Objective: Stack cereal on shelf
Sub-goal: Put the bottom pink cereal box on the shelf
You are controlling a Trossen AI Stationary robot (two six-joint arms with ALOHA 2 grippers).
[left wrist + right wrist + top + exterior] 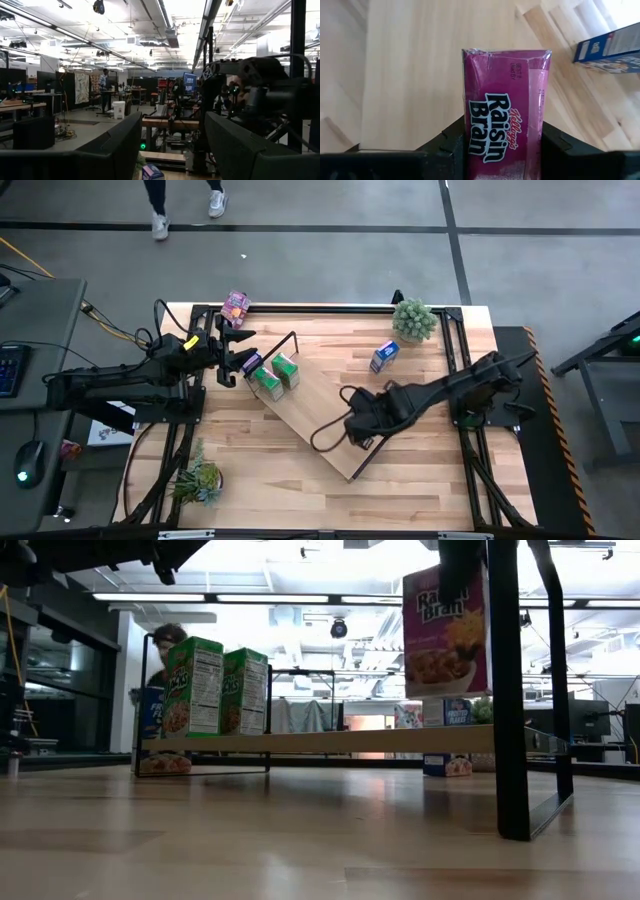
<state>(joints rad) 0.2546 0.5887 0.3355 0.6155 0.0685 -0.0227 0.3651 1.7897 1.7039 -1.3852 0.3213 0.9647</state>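
Note:
The shelf (310, 430) lies slantwise on the table. Two green cereal boxes (193, 685) (245, 690) stand upright on its far-left end. My right gripper (362, 430) hangs over the board's near-right part, shut on a pink cereal box (445, 630). A blue box (250, 363) stands just beyond the shelf's far-left end, below my left gripper (240, 358). That gripper is open and holds nothing; its fingers point slightly upward in the left wrist view (172, 145). My right gripper pinches the pink box between its two fingers (452, 140), one on each broad side (542, 115), near the box's upper end. The fingers come from above, pointing steeply down. The box hangs upright below them, its bottom edge (445, 692) clear of the board.
Another blue box (384, 356) stands on the table right of the shelf, and a second pink box (237, 307) sits at the far edge. Potted plants stand at the far right (414, 320) and near left (200, 480). The shelf's dark rod frame (507, 690) rises beside the held box.

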